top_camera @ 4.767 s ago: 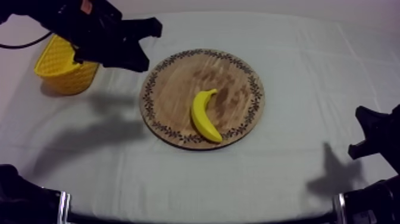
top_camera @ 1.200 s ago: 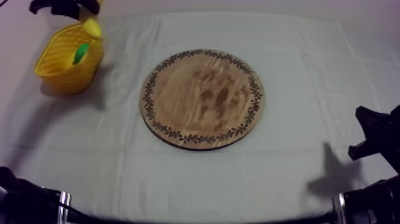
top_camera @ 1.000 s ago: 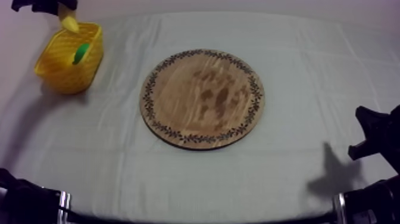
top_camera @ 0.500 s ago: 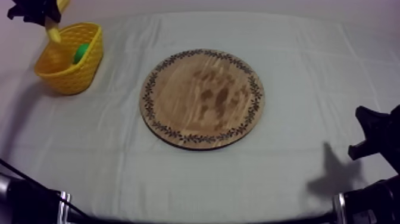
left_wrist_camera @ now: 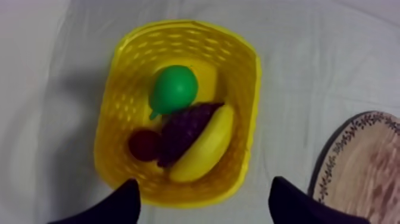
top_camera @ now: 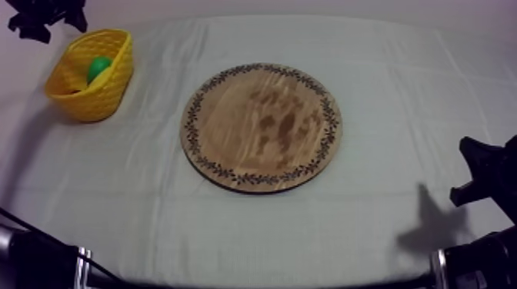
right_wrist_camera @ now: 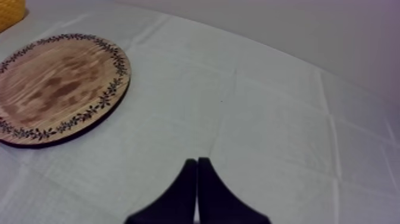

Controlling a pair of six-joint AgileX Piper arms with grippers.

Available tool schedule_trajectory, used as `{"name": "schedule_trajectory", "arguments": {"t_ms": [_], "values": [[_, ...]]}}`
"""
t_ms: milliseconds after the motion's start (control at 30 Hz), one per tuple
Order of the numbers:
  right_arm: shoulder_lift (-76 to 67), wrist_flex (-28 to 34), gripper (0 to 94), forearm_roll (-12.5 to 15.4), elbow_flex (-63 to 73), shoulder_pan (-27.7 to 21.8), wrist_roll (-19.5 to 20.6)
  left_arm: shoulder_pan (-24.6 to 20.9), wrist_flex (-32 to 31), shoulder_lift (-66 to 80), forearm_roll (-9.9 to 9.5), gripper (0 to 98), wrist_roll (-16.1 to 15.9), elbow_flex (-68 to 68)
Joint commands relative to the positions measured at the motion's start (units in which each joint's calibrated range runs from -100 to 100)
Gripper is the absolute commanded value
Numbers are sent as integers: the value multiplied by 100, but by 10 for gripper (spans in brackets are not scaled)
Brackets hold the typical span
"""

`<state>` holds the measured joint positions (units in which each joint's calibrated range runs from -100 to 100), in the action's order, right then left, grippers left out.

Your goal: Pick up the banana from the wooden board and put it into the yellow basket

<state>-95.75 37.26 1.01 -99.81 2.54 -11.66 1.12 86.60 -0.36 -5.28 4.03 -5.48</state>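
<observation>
The banana (left_wrist_camera: pixel 203 146) lies inside the yellow basket (left_wrist_camera: pixel 250 101), beside a green pear (left_wrist_camera: pixel 173 89), a bunch of grapes (left_wrist_camera: pixel 180 132) and a small red fruit (left_wrist_camera: pixel 144 145). My left gripper (left_wrist_camera: pixel 204 181) hangs above the basket, open, its fingers wide apart with nothing between them. From above, that gripper (top_camera: pixel 42 15) sits at the far left corner, just behind the basket (top_camera: pixel 86 92), where the pear (top_camera: pixel 98 68) shows. The round wooden board (top_camera: pixel 261 127) at the table's middle is bare. My right gripper (right_wrist_camera: pixel 197 161) is shut, a narrow wedge over the cloth right of the board (right_wrist_camera: pixel 59 86).
The right arm (top_camera: pixel 481 173) rests low at the table's right edge. Grey-white cloth lies open around the board on all sides. A corner of the basket (right_wrist_camera: pixel 9 12) peeks in beyond the board in the right wrist view.
The banana hung from my left gripper over the basket half a second ago; now it lies in the basket and the fingers have spread apart. The right arm is still.
</observation>
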Motion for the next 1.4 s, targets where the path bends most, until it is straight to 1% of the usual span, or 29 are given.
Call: {"name": "schedule_trajectory", "arguments": {"t_ms": [0, 233, 367, 467, 500, 600, 633, 700, 767, 933, 1167, 1367], "values": [[0, 0, 3, -1, 3, -1, -4, 24, -9, 376, 19, 795, 23, -182], [0, 0, 3, -1, 3, -1, -4, 210, -110, 1570, 45, 703, 90, -740], [0, 0, 3, -1, 3, -1, -4, 298, -331, 2276, 87, 618, 112, -1102], [0, 0, 3, -1, 3, -1, -4, 341, -658, 2829, 157, 495, 70, -1446], [0, 0, 3, -1, 3, -1, -4, 352, -792, 3016, 181, 439, 51, -1591], [0, 0, 3, -1, 3, -1, -4, 402, -1269, 3576, 230, 221, 23, -2113], [0, 0, 3, -1, 3, -1, -4, 425, -1431, 3759, 240, 171, 13, -2309], [0, 0, 3, -1, 3, -1, -2, 456, -1718, 4111, 265, 105, -23, -2712], [0, 0, 3, -1, 3, -1, 0, 467, -1962, 4446, 303, 62, -84, -3128], [0, 0, 3, -1, 3, -1, 1, 386, -2495, 5228, 439, 12, -266, -4249], [0, 0, 3, -1, 3, -1, 1, 348, -3434, 6217, 603, 1, -232, -5933], [0, 0, 3, -1, 3, -1, 1, 333, -3960, 6921, 753, 0, -281, -6946]]}}
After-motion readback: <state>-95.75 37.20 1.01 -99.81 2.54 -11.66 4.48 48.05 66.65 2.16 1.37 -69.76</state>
